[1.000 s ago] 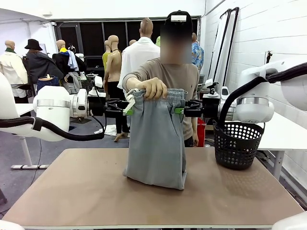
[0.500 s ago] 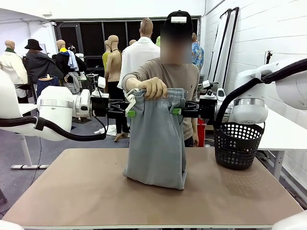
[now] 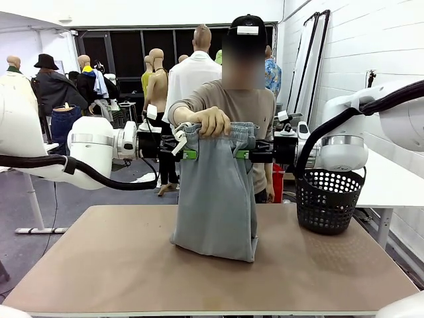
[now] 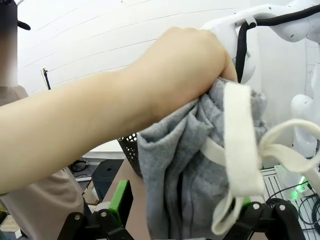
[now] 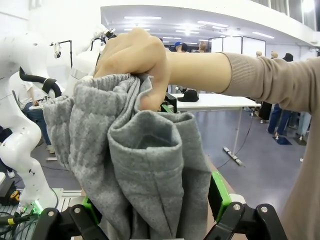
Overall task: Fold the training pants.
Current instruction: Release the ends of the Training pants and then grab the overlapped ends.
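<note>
a person's hand holds the training pants up by the bunched waistband, lower end resting on the desk, apparently offering both sides for a grip. the left gripper and right gripper flank that waistband, jaws wide around its edges, not closed on it.

A person's hand grips the bunched top of the grey training pants, which hang between the right gripper's wide-apart jaws.

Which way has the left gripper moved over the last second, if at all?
Yes. The left gripper has slid right in the front view, toward the basket, and its open jaws now straddle the edge of the pants.
</note>
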{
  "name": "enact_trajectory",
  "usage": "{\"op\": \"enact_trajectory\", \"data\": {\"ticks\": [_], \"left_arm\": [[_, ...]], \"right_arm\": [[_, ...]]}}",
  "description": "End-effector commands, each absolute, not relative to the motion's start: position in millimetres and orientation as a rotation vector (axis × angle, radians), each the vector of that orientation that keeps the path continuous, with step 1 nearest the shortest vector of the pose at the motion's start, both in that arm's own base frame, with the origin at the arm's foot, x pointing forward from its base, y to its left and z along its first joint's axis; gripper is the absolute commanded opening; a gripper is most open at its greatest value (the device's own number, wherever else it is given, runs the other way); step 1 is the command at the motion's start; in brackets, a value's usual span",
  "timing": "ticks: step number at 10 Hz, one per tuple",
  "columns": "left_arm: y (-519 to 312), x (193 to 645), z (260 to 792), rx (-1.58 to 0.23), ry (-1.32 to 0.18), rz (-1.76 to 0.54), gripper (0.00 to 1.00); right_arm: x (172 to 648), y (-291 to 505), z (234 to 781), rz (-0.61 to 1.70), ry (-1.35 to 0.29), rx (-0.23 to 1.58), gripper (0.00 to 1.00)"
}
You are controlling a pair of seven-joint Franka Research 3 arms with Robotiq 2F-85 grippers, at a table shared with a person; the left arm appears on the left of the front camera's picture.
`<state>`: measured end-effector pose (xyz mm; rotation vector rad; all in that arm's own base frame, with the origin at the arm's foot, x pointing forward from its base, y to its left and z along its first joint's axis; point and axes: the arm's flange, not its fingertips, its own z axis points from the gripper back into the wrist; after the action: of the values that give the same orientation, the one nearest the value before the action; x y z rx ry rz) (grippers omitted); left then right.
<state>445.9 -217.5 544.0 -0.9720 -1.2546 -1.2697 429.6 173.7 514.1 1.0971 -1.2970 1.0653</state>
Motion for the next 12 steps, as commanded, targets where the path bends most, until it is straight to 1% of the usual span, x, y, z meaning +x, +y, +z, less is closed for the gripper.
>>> {"op": "enact_trajectory", "data": {"ticks": [1,5,8,9,11,12], "left_arm": [[-230,452,547,-0.984,-1.226,-1.292,1.0],[-237,454,546,-1.008,-1.225,-1.306,1.0],[-241,456,547,-1.024,-1.23,-1.317,1.0],[-244,458,549,-1.024,-1.23,-1.334,0.91],[-249,459,553,-1.033,-1.221,-1.36,0.51],[-250,459,554,-1.036,-1.211,-1.361,0.31]], "right_arm": [[438,182,516,1.099,-1.254,1.129,1.0],[444,201,515,1.16,-1.159,1.208,1.0],[448,206,517,1.162,-1.156,1.207,1.0],[450,205,518,1.157,-1.161,1.208,1.0],[453,202,520,1.141,-1.164,1.202,1.0],[455,199,520,1.153,-1.178,1.195,0.83]]}}
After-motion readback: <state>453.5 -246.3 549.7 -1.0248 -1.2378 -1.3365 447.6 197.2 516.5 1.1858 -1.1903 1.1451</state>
